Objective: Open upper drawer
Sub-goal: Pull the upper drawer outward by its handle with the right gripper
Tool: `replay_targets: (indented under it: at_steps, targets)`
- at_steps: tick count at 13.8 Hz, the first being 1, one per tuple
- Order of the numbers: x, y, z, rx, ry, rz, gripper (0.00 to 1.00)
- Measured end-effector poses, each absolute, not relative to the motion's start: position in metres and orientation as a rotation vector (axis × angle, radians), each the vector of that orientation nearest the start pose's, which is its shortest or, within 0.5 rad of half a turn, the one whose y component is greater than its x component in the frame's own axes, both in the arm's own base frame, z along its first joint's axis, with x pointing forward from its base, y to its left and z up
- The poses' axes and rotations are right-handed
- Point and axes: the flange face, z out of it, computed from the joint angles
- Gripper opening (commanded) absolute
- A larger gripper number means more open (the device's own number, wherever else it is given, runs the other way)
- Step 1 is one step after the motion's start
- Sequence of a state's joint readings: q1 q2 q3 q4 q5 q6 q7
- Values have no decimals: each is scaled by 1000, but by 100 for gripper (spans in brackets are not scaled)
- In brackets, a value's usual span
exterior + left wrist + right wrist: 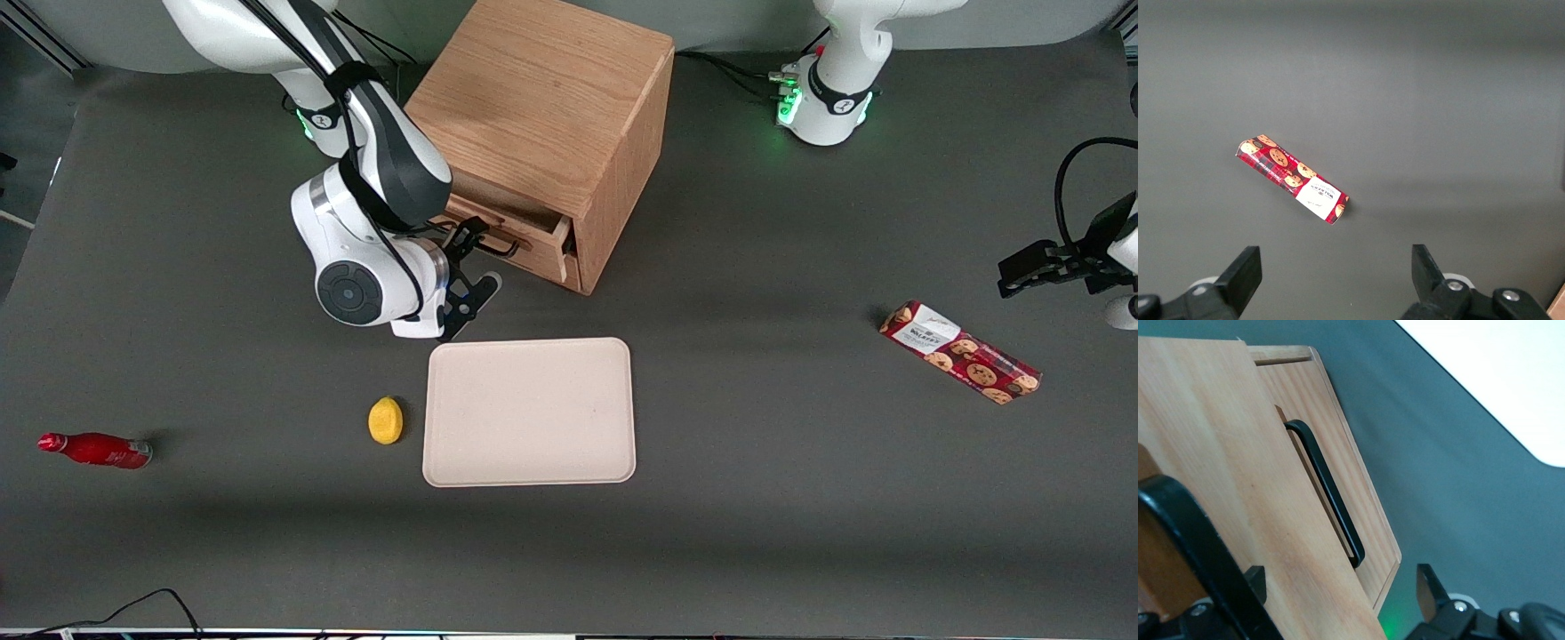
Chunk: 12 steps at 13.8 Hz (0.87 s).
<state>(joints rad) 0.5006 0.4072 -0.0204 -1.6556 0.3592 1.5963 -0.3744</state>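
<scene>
Oak upper drawer [520, 233] partly out, its front half hidden by the gripper [467, 267], fingers wide apart, one hooked behind its handle [1201, 547]

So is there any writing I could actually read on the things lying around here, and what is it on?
"LEXTIVA", apparently: white label on the red cookie box, toward the parked arm's end; the smaller print is unreadable.
Red bottle: pale marking, too small to read.
Upper drawer, tray, yellow fruit: no text.
Gripper, open in front of the drawers: no text.

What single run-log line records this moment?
pincer: open, in front of light oak upper drawer | thin black bar handle: not gripped | drawer: partly out
</scene>
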Motion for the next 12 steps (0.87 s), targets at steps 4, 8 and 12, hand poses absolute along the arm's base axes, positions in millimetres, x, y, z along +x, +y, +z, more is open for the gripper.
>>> replay_targets:
  at_steps: [4, 8, 12]
  targets:
    - [538, 309, 351, -2521, -1057, 644, 100]
    - [552, 298, 351, -2493, -1075, 607, 100]
    - [569, 285, 351, -2490, -1085, 567, 100]
